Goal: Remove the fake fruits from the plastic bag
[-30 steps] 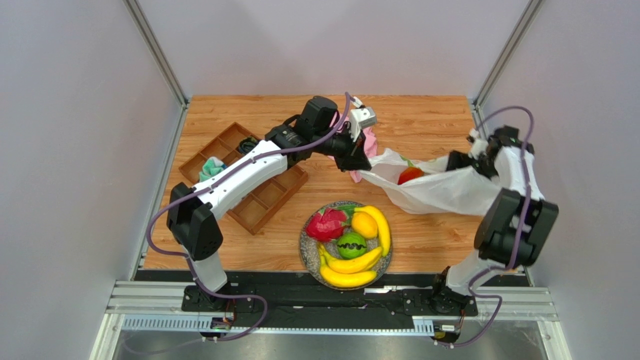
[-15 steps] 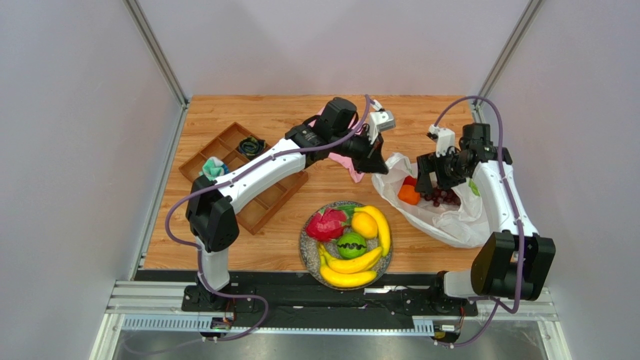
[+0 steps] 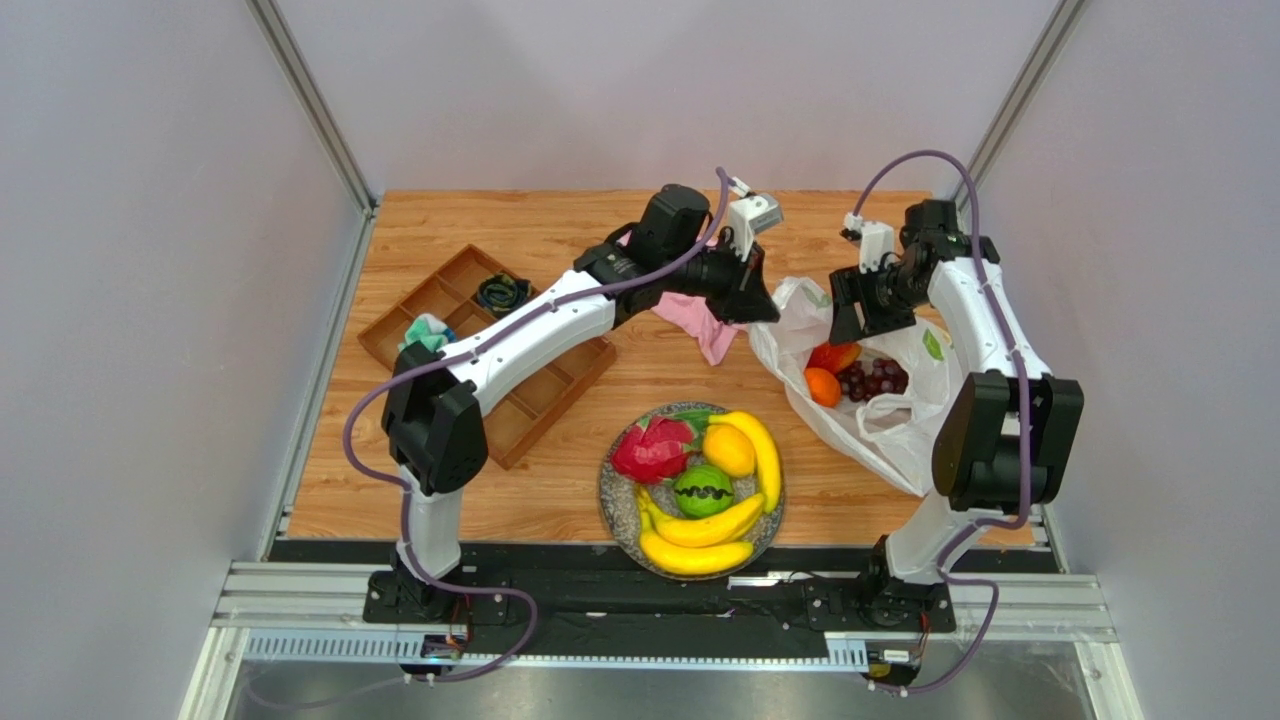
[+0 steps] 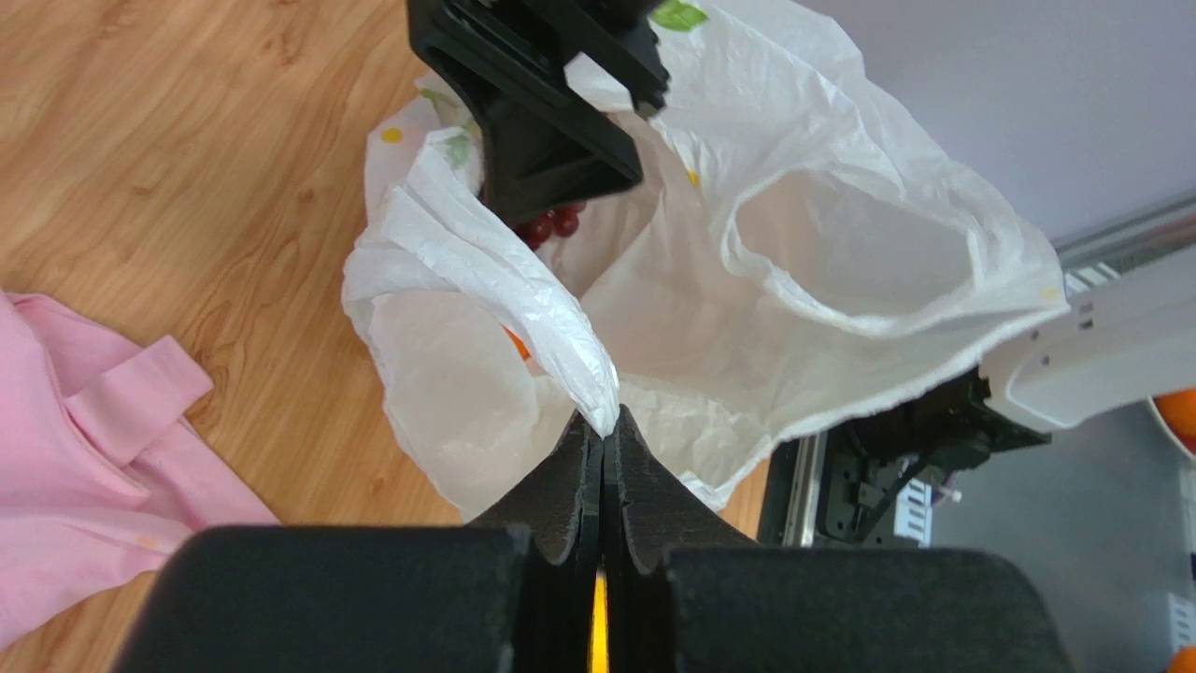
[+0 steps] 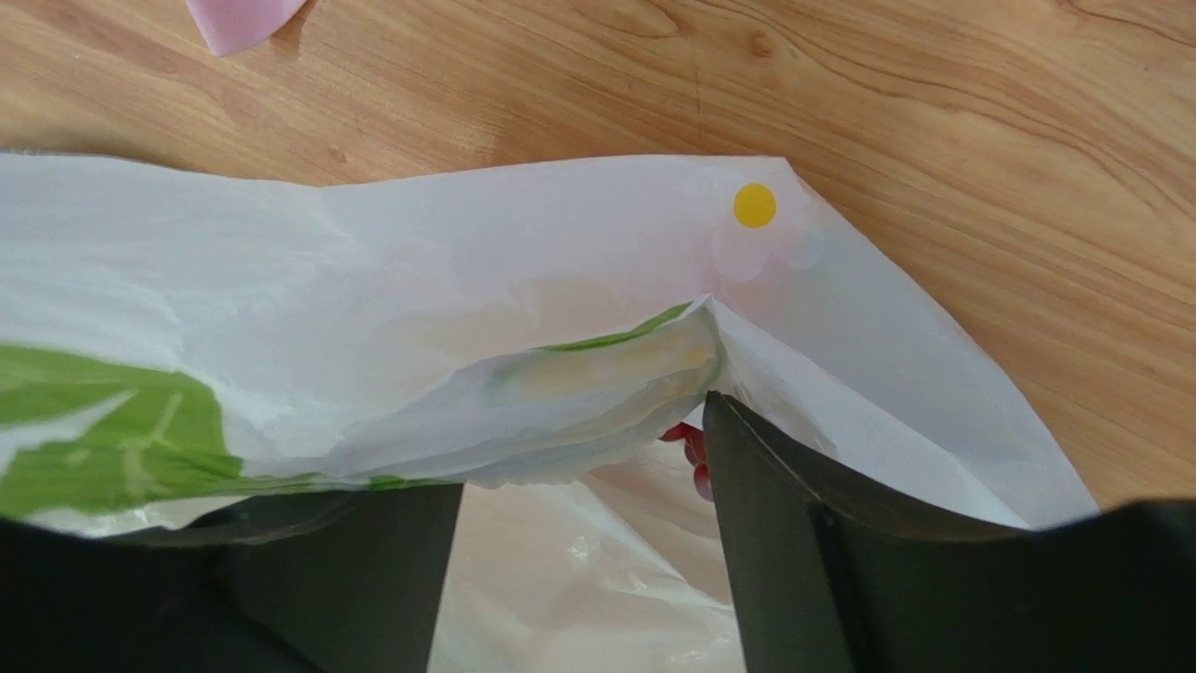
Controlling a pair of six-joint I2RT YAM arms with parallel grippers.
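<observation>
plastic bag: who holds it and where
Left gripper pinches the plastic bag by a rim fold; right gripper straddles the opposite rim, jaws open.

Wooden table [image 3: 496, 218], grey walls [image 3: 150, 300], aluminium corner posts [image 3: 310, 98], even light.

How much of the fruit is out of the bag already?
Over halfway, it seems. Done: the dragon fruit, green fruit, lemon and bananas sit on the plate. In hand: the left gripper pinches the plastic bag by its edge, and the right gripper, jaws open, is at its mouth. Left: the orange, red-orange piece and grapes lie inside the bag.
</observation>
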